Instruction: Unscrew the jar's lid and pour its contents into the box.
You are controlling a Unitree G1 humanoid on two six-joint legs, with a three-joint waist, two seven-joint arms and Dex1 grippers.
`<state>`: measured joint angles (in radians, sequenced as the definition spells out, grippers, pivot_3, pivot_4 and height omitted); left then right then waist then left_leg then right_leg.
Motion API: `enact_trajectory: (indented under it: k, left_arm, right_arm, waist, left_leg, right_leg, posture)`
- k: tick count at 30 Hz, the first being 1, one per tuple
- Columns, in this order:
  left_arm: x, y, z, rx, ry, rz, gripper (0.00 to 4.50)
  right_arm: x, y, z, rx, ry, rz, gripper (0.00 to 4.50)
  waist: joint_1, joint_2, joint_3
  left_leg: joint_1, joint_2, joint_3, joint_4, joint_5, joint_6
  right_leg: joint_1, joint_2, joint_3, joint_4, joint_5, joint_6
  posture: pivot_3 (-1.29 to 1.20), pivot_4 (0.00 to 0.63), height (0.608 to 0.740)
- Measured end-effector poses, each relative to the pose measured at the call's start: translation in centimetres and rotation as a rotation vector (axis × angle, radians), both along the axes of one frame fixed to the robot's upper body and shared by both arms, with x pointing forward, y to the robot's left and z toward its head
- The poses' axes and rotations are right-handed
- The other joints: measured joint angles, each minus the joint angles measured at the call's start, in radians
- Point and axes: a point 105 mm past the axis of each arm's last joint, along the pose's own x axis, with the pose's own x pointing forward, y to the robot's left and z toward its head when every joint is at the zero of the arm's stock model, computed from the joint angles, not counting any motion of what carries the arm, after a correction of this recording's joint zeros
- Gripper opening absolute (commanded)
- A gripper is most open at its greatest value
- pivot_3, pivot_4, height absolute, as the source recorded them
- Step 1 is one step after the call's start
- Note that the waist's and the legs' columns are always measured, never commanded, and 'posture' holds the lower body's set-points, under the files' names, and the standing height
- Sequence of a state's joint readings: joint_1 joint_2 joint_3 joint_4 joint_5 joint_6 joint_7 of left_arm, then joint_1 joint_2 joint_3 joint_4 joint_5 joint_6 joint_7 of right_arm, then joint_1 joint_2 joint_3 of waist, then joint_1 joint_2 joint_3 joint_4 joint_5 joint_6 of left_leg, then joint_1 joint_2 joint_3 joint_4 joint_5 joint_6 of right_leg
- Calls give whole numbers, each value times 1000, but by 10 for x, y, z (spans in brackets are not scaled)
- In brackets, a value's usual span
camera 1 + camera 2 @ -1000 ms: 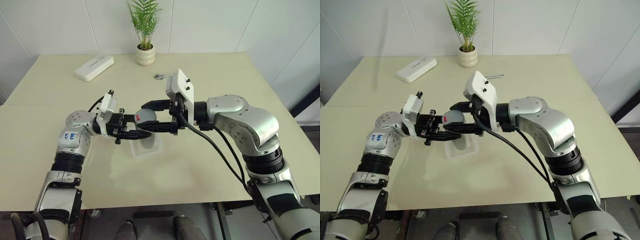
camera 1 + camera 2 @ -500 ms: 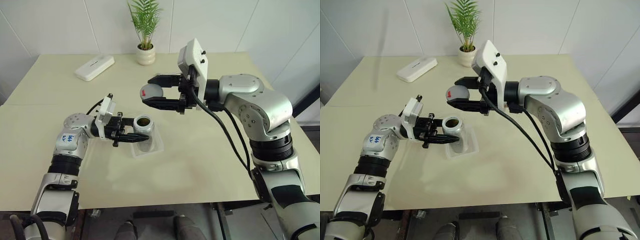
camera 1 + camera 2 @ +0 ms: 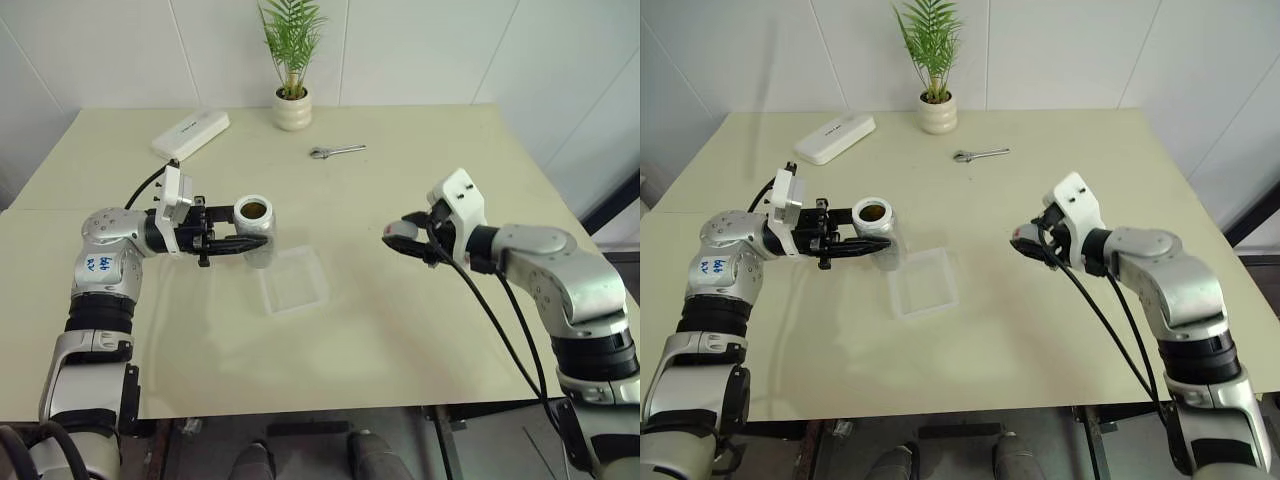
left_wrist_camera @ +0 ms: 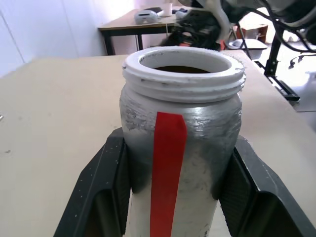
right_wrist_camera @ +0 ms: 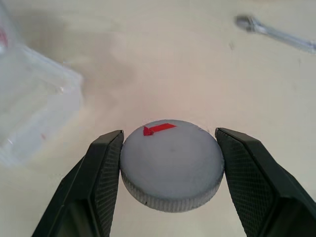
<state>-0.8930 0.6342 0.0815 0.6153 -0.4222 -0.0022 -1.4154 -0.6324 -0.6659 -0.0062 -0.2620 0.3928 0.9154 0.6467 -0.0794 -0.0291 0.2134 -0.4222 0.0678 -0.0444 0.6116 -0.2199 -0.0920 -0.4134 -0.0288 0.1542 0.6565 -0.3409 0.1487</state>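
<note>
The silvery jar (image 3: 254, 232) stands upright and lidless above the table, just left of the clear plastic box (image 3: 293, 281). My left gripper (image 3: 247, 243) is shut on the jar's body; the black fingers (image 4: 101, 190) press both sides beside the red stripe. Brownish contents (image 3: 874, 210) show inside the white threaded mouth. At the right, my right gripper (image 3: 402, 240) is shut on the grey lid (image 5: 172, 163), whose red mark faces up. The lid hangs low over bare table, well to the right of the box (image 5: 34, 106).
At the back of the table stand a white oblong device (image 3: 190, 135) and a white plant pot (image 3: 291, 111). A metal wrench (image 3: 337, 151) lies behind the box. Bare table (image 3: 400, 330) stretches in front of the box.
The lid came off the jar in the right gripper, which swung it up, then right and down. The left gripper carried the open jar left, off the box.
</note>
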Motion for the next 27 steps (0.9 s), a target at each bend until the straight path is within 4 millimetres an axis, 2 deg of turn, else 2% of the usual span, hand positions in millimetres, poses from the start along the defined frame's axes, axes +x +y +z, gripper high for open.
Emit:
enact_trajectory:
  k: [5,12,15,18,22,27]
  left_arm:
    - [15,11,7,-44,-56,127,1958]
    - [25,6,16,-65,-150,182,1958]
    - [28,7,18,-70,-172,199,1958]
    - [28,5,23,-54,-213,192,1958]
    - [26,5,20,-15,-247,170,1958]
    - [28,0,19,70,-319,159,1958]
  right_arm:
    - [-15,-20,-53,54,123,-161,3021]
    - [-26,-19,-79,107,160,-216,3021]
    - [-27,-19,-81,127,162,-229,3626]
    - [-26,-25,-78,141,147,-249,4487]
    - [-31,-24,-75,142,128,-228,4487]
    - [-51,-19,-64,116,111,-104,4487]
  waist:
    - [-1,0,0]
    - [0,0,0]
    - [0,0,0]
    - [4,0,0]
    - [4,0,0]
    - [11,0,0]
  left_leg:
    - [0,0,0,1,0,0]
    - [1,0,0,1,0,0]
    - [0,0,0,1,0,0]
    - [0,0,0,1,0,0]
    - [0,0,0,1,0,0]
    - [0,0,0,1,0,0]
  right_leg:
    - [0,0,1,0,0,0]
    - [1,1,1,1,0,1]
    - [1,1,1,1,0,1]
    - [1,1,1,1,0,1]
    - [1,1,1,0,0,1]
    - [2,1,1,0,0,1]
  posture:
    - [0,150,740]
    - [0,150,740]
    - [0,150,740]
    - [0,150,740]
    - [0,150,740]
    - [0,150,740]
